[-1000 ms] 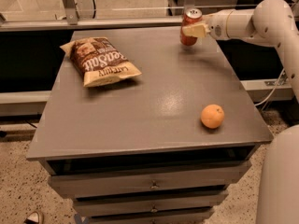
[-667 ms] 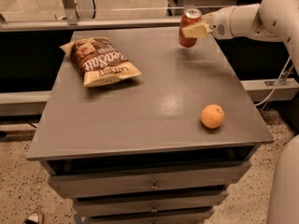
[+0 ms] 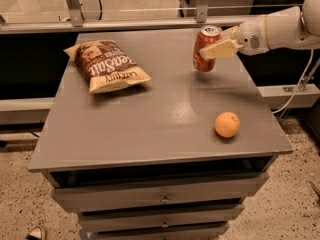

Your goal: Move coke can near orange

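Now | 1 coke can, gripped by tool, far side | 1 orange, near edge | 1 chip bag

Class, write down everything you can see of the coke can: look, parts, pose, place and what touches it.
The coke can is a small red metal-looking cylinder with white lettering and a silver top. It is roughly upright at the rear right of the grey table. The gripper, reaching in from the right, is shut on it, one cream finger across its front. Whether its base touches the table is unclear.
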`<state>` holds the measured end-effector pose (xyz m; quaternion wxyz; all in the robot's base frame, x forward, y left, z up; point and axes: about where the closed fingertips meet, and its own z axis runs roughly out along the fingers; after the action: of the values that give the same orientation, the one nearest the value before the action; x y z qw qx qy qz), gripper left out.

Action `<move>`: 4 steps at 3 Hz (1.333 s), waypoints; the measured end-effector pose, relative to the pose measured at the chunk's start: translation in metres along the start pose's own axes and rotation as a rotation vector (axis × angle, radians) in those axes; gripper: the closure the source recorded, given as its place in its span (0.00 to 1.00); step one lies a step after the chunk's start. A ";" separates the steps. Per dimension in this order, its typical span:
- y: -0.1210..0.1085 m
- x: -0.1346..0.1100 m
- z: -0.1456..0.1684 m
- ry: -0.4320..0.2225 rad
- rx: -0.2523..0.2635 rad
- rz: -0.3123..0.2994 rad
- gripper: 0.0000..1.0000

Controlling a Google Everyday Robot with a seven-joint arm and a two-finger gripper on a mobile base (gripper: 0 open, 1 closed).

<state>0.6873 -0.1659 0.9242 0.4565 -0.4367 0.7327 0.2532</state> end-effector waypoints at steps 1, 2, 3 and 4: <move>0.021 0.010 -0.029 0.029 -0.032 0.002 1.00; 0.038 0.023 -0.054 0.057 -0.039 0.006 1.00; 0.050 0.041 -0.069 0.084 -0.042 0.023 1.00; 0.060 0.057 -0.074 0.101 -0.052 0.044 1.00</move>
<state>0.5904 -0.2167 0.9056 0.4016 -0.4446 0.7574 0.2597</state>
